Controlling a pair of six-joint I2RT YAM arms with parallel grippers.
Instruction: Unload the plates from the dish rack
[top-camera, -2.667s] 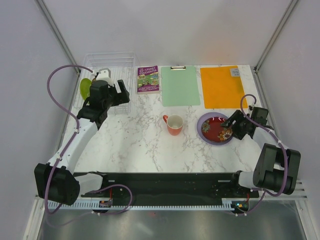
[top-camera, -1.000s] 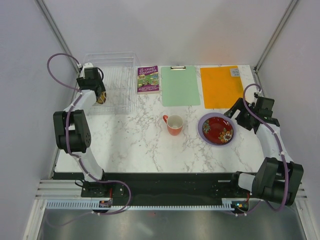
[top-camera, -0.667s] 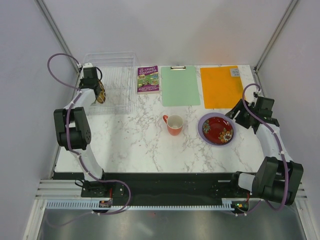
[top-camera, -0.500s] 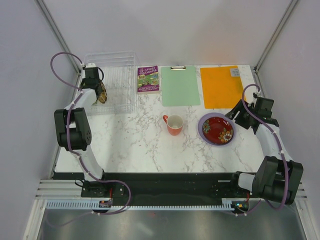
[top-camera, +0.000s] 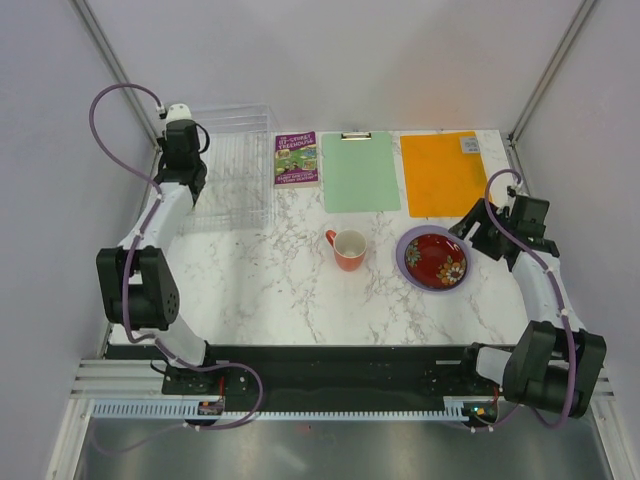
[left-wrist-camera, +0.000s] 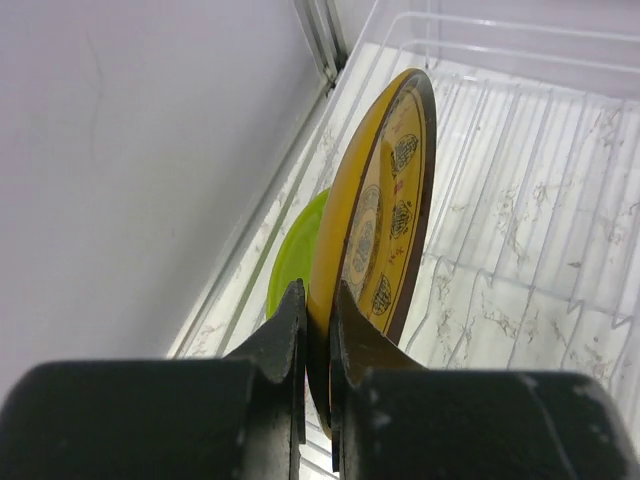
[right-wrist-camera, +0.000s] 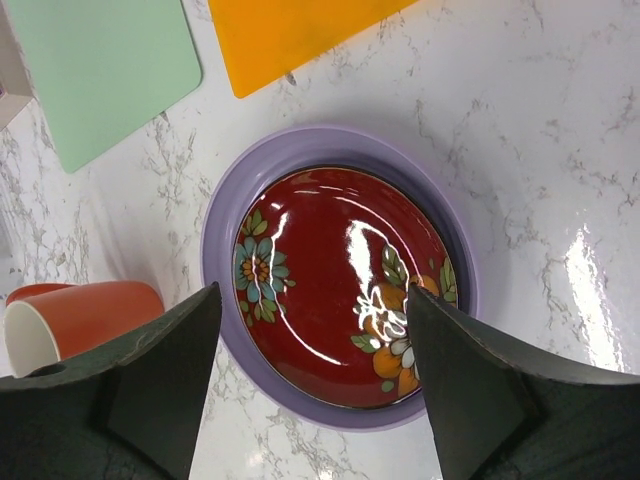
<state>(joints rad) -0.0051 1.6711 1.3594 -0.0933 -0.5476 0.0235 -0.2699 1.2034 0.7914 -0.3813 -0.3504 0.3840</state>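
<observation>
The dish rack (top-camera: 235, 165) of white wire stands at the back left. In the left wrist view my left gripper (left-wrist-camera: 318, 325) is shut on the rim of the yellow plate with dark pattern (left-wrist-camera: 388, 215), which stands on edge over the rack's wires (left-wrist-camera: 510, 200). A lime green plate (left-wrist-camera: 293, 262) stands just behind it. The red floral plate (right-wrist-camera: 330, 270) lies stacked on the lavender plate (right-wrist-camera: 222, 235) at the right of the table. My right gripper (right-wrist-camera: 312, 300) hovers open above them, holding nothing.
An orange mug (top-camera: 348, 248) stands upright left of the stacked plates (top-camera: 433, 258). A purple book (top-camera: 296, 158), a green clipboard (top-camera: 360, 170) and an orange mat (top-camera: 445, 172) lie along the back. The enclosure wall (left-wrist-camera: 130, 170) is close beside the rack.
My left gripper has shut on the yellow plate's rim, and its wrist has shifted toward the back of the rack. The right arm has risen a little.
</observation>
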